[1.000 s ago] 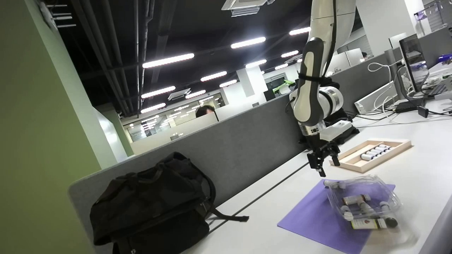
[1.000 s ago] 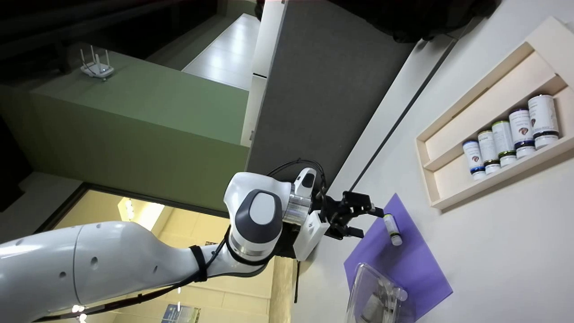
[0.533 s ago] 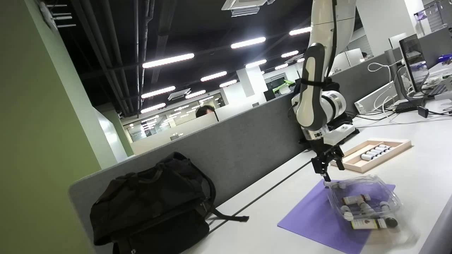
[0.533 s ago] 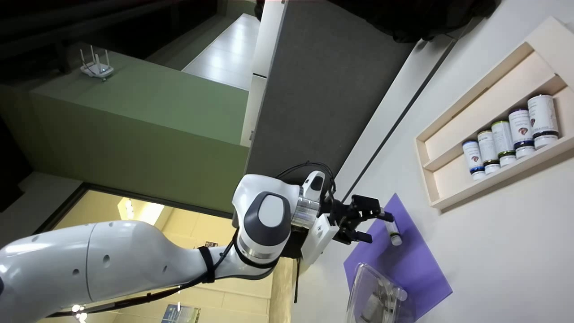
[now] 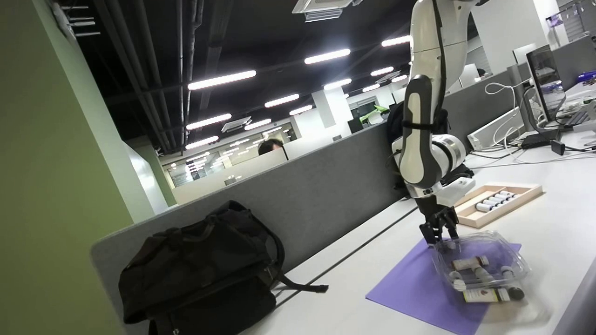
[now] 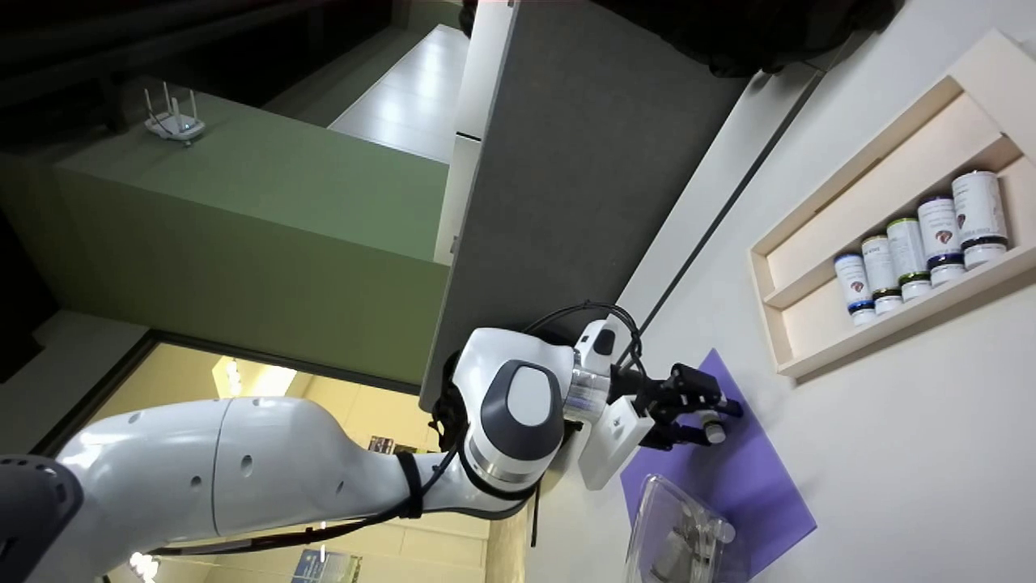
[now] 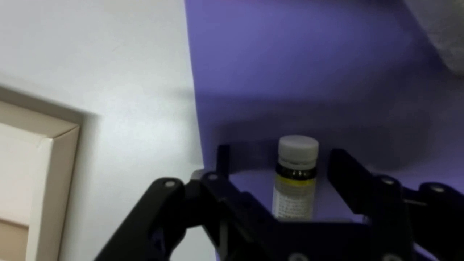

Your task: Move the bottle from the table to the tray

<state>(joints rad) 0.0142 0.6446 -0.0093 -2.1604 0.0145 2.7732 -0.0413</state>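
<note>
The bottle is small and whitish, with a white cap and a yellow band. It lies on its side on the purple mat; its lower end is hidden by my gripper in the wrist view. Its cap end also shows in an exterior view. My gripper is open, its fingers on either side of the bottle with gaps; it also shows low over the mat in both exterior views. The wooden-rimmed tray holds several bottles in one compartment; it also shows in an exterior view and the wrist view.
A clear plastic container with several bottles stands on the purple mat, close beside the gripper; it also shows in an exterior view. A grey partition runs along the table's back. A black backpack leans against it.
The arm has come down toward the mat, and the open gripper has moved from above and beside the bottle to around it. The bottle, tray and container have not visibly moved.
</note>
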